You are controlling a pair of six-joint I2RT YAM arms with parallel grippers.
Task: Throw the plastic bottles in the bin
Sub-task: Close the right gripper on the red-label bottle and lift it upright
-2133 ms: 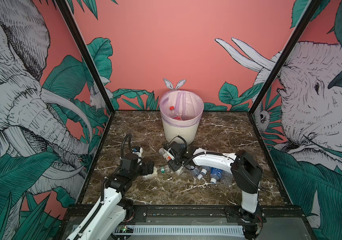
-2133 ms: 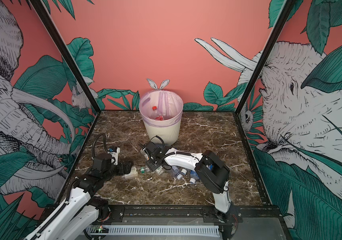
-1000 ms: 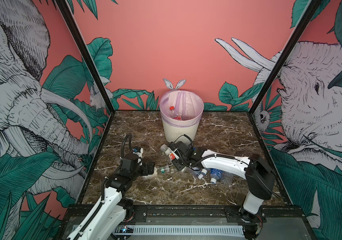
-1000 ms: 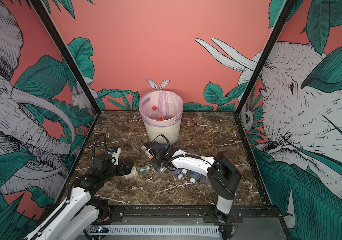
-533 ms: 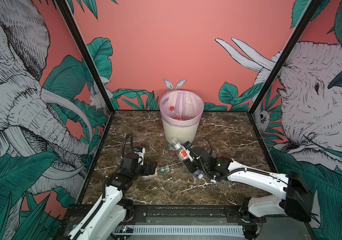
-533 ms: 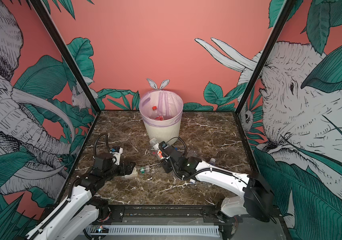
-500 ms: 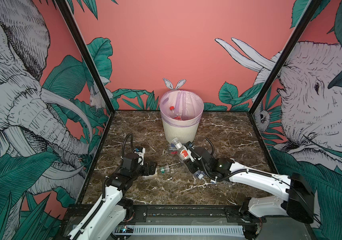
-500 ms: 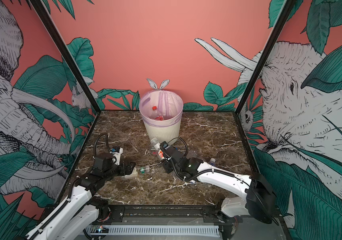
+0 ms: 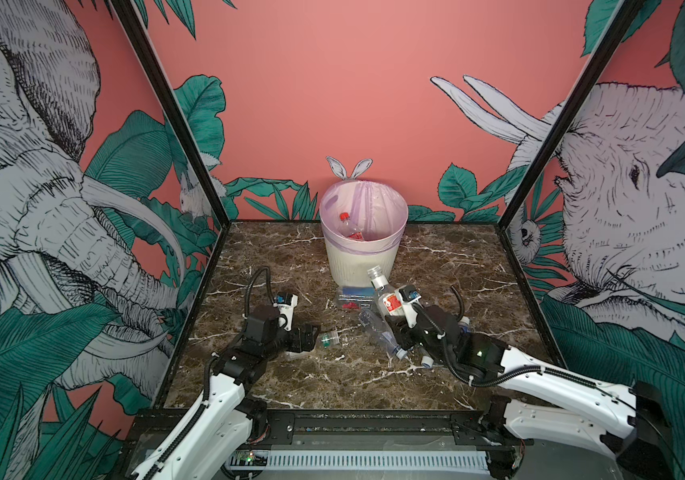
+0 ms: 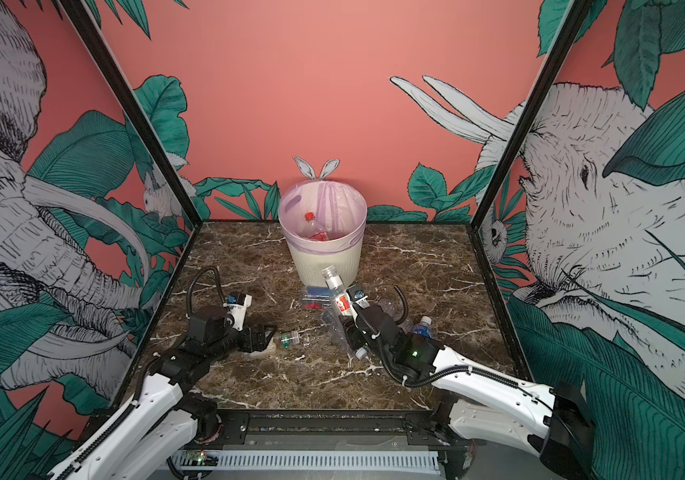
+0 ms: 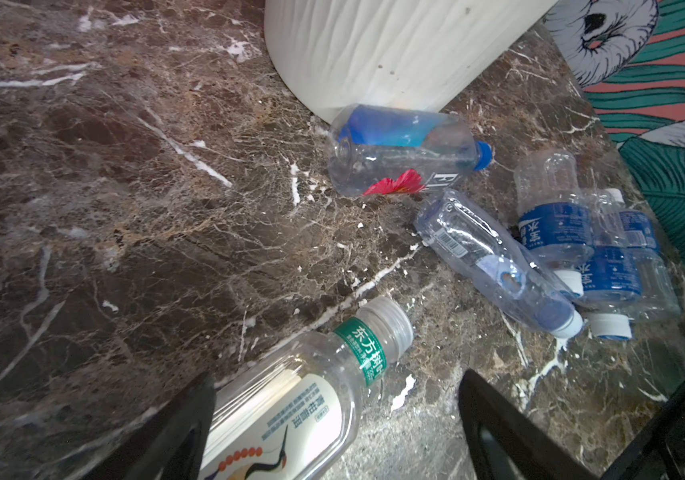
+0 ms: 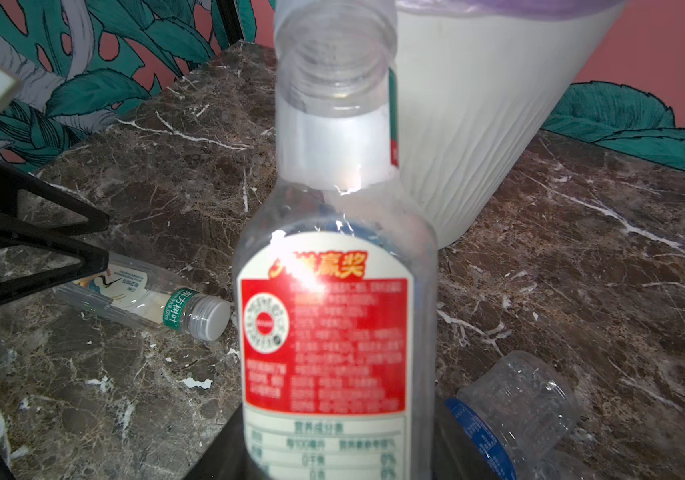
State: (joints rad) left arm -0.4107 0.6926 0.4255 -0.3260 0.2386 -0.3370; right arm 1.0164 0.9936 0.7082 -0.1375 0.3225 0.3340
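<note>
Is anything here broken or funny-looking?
Yes. The clear red-labelled plastic bottle held in the right end effector has no cap; its neck is open. On the brown marble table, a clear barcoded bottle near the cream ribbed bin looks crumpled.

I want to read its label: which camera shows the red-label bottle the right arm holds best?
The right wrist view: the red-label bottle fills the frame, with its label facing the camera. In both top views it is small and tilted, in front of the bin. The left wrist view does not clearly show it.
</note>
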